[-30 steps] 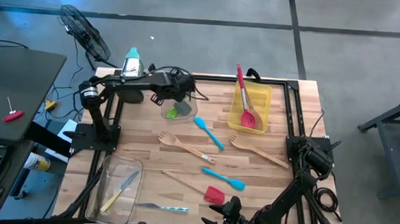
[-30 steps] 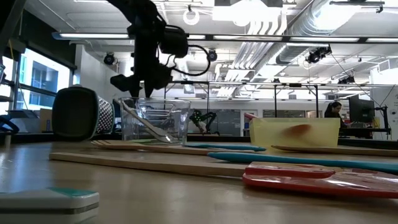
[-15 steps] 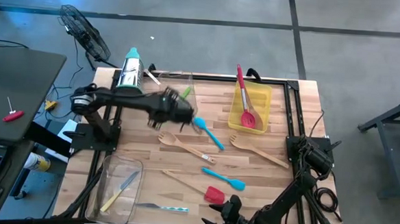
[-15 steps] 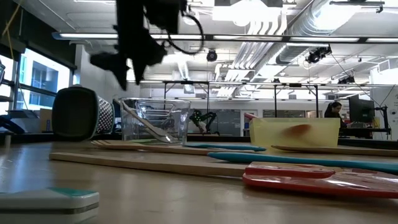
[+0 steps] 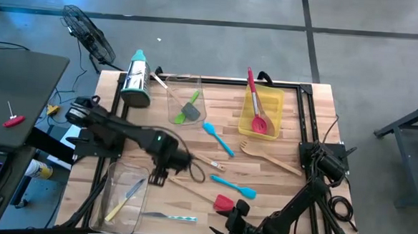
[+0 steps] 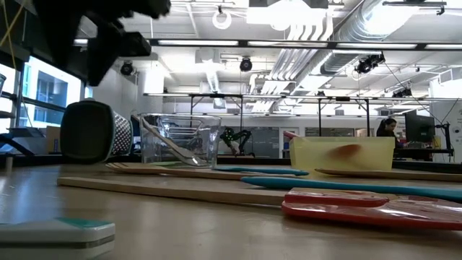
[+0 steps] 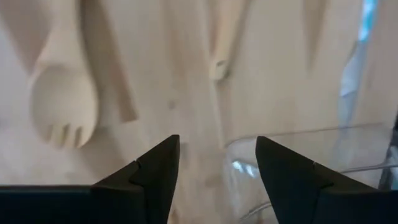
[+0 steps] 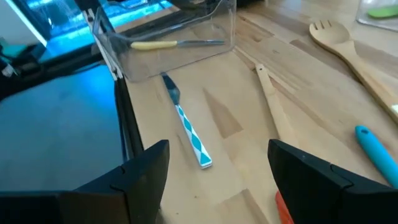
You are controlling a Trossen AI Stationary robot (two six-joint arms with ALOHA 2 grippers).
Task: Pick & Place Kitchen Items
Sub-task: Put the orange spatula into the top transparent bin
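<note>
Left pincer [image 5: 164, 170], fingers apart and empty, above bare table beside the clear bin [image 5: 111, 198].

Wooden fork [image 7: 62, 109] – blurred in left wrist view, handle cut by frame edge. Red spatula [image 6: 375, 208] – low view, cut at right edge; blue spatula [image 8: 379, 149] in right wrist view likewise cut off. Person [image 6: 386, 128] in far bkgd – too small to make out.
</note>
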